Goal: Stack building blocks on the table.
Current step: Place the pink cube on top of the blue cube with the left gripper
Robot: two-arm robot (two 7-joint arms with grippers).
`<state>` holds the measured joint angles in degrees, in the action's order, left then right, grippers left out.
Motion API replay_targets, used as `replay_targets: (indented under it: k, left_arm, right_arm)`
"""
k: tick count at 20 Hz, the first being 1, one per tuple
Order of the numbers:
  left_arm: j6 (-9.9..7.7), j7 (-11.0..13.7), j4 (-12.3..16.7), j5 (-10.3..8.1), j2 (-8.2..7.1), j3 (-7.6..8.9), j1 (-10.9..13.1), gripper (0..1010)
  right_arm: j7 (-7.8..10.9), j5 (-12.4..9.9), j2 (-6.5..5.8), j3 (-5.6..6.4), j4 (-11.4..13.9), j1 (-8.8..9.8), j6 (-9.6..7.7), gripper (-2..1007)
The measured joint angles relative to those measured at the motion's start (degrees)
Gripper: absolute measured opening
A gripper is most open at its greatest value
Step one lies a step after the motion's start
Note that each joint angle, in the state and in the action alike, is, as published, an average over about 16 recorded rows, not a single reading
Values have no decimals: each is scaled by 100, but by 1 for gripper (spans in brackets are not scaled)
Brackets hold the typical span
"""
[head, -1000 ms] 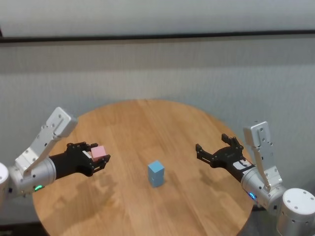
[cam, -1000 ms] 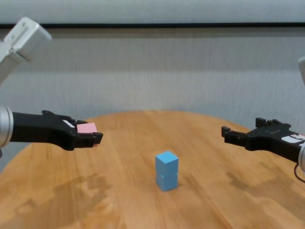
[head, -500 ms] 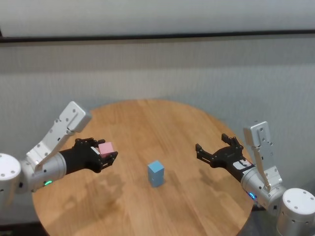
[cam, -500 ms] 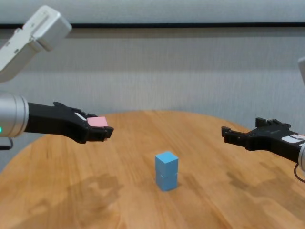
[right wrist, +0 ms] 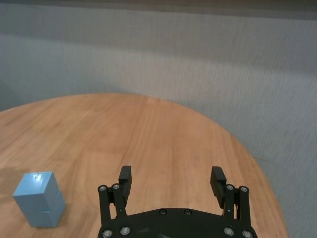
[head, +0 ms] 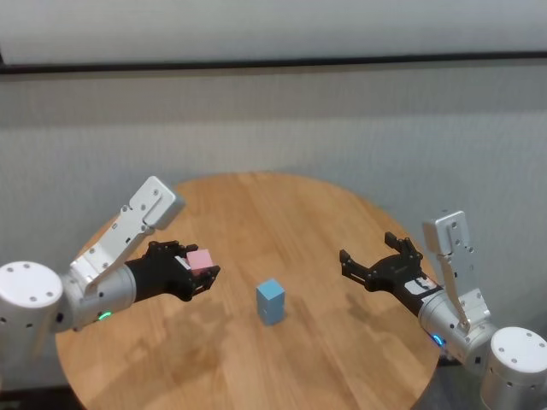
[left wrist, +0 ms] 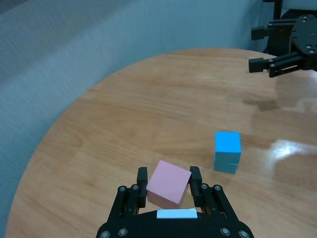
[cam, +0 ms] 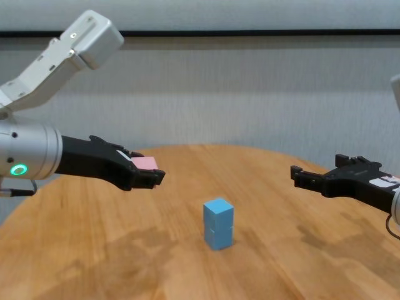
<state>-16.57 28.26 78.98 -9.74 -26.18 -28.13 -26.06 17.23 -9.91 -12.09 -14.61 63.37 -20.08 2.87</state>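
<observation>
A: Item one, tabletop [head: 248, 213]. What do you have on it?

B: You have a round wood-grain top. Near its middle stand two blue cubes, one set on the other: the upper cube [cam: 219, 211] rests on the lower cube [cam: 219, 236], edges roughly in line. In the head view you see them as a single blue stack [head: 271, 301].

A: Item two, pink cube?

B: Your pink cube [left wrist: 169, 183] is off the tabletop, in the air, clamped between the fingers of the left tool [head: 198, 272]. It sits a little tilted in the grip. It is to the left of the blue stack, apart from it and higher than its top, as your chest view shows [cam: 144, 163].

A: Item three, left tool?

B: Closed on the pink cube, a finger [left wrist: 142, 179] against each of two opposite faces. It hangs over the left part of the tabletop, pointing toward the stack.

A: Item four, right tool?

B: Your right tool [head: 373, 263] has its fingers [right wrist: 125, 177] spread wide, nothing between them. It hangs over the right side of the tabletop, well apart from the stack.
</observation>
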Motion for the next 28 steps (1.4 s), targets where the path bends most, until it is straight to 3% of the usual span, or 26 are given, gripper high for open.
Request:
replay_targets:
  k: [8,19,28]
  left_arm:
    - [-64,-2,-26,40,168,-17,-37,528]
    - [93,50,-44,-243,338,69,21,528]
    - [93,45,35,-362,444,-60,4,528]
  right_arm:
    - [0,0,0,0,0,0,0,1005]
    - [0,0,0,0,0,0,0,1005]
    - [0,0,0,0,0,0,0,1005]
